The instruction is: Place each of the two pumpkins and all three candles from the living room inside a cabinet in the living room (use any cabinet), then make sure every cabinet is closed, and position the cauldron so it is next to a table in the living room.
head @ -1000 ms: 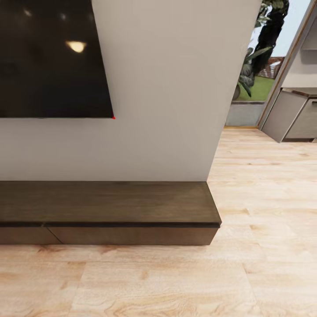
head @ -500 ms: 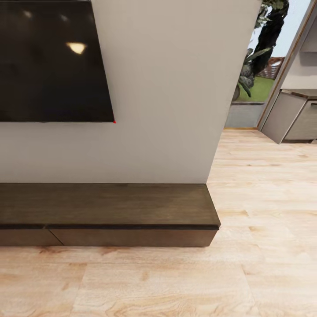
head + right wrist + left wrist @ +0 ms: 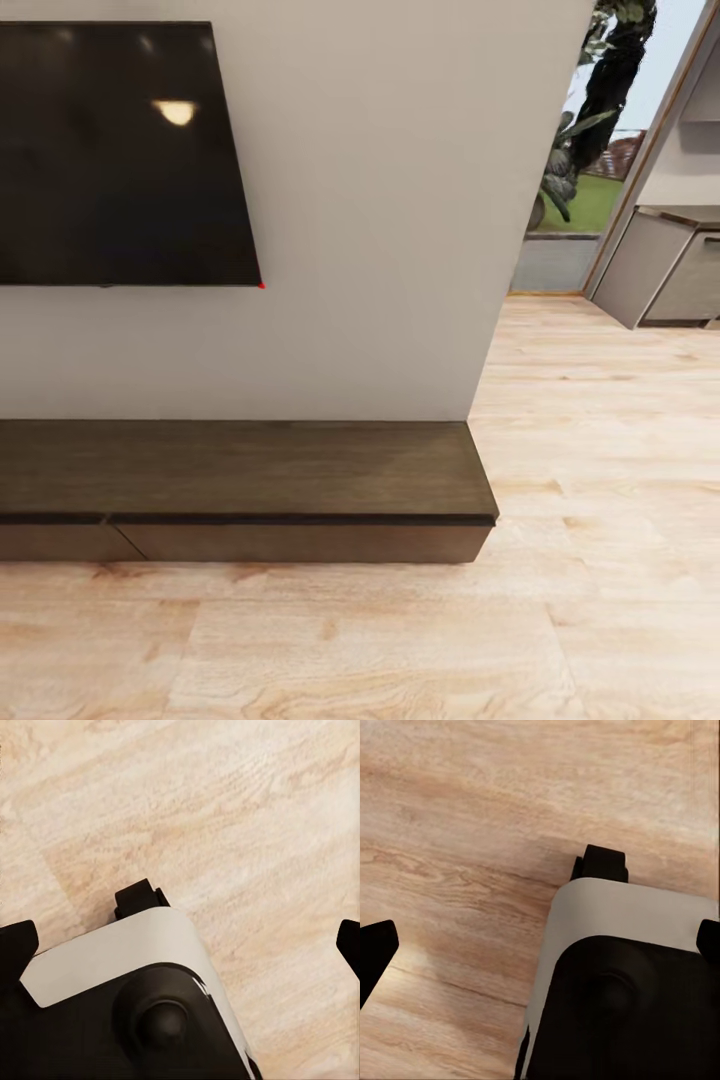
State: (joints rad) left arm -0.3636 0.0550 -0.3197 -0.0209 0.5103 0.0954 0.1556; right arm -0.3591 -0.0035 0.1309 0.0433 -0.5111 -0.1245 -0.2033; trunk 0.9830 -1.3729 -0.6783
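**Living-room wall, low cabinet, both tools over bare floor**

- Floor (image 3: 600,480): pale wood-grain planks, spread across the foreground and running right toward a doorway.
- Wall (image 3: 380,220): plain off-white, ended at a corner right of centre.
- Television (image 3: 120,155): dark flat screen mounted on the wall at upper left, a ceiling light reflected in it.
- Cabinet (image 3: 250,470): long, low, dark-brown wood-grain unit set against the foot of the wall below the television; slab top bare; flat handleless fronts sat flush, shut.
- Grey cupboards (image 3: 665,265): beyond the doorway at far right, well apart from the cabinet.
- Plant (image 3: 585,120): dark foliage seen through the opening, grass behind.
- Robot base (image 3: 630,990): white-and-black body, seen beneath each wrist camera.
- Left tool (image 3: 540,952): black fingertips at opposite picture edges, spread wide, nothing between them, above the floor.
- Right tool (image 3: 184,941): likewise spread wide and empty, above the floor.
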